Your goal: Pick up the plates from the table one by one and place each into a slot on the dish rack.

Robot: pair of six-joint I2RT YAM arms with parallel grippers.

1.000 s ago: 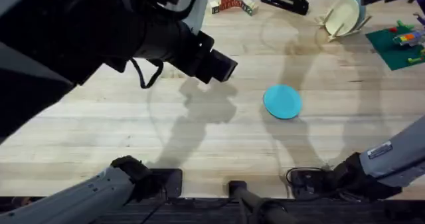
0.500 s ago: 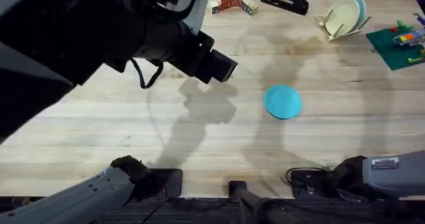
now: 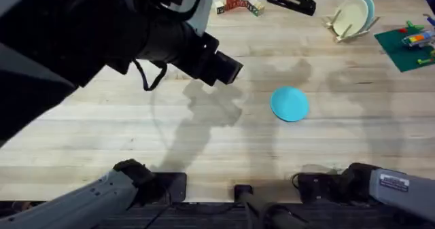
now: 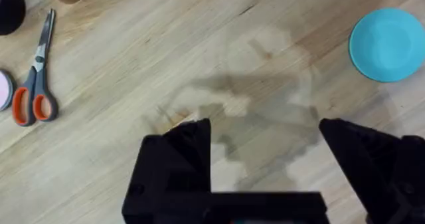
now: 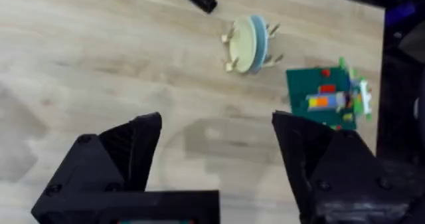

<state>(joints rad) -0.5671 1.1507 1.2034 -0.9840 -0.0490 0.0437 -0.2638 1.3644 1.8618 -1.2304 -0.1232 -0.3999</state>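
I have the teal plate (image 3: 289,103) lying flat on the table (image 3: 204,141), right of centre and well apart from the rack (image 3: 351,18), which stands at the far right. The rack holds a cream plate (image 3: 350,16) on edge with the pale blue plate (image 3: 368,7) slotted just behind it; from my right wrist camera I see the same pair in the rack (image 5: 250,44), cream in front, blue edge behind.

My left arm is raised close under the overhead camera, a big dark shape over the left half of the table. Its gripper (image 4: 265,141) hangs above bare wood with the jaws wide apart and nothing between them; the teal plate (image 4: 387,44) sits off to one side of it, untouched. Orange-handled scissors (image 4: 36,78) lie on the wood farther away.

My right arm is raised above its base in the near right corner. Its gripper (image 5: 216,144) is spread open and empty, with the rack and a green baseplate (image 5: 327,96) of bricks beyond it. Near the far edge sit some small blocks (image 3: 236,1) and a black stapler (image 3: 291,1).
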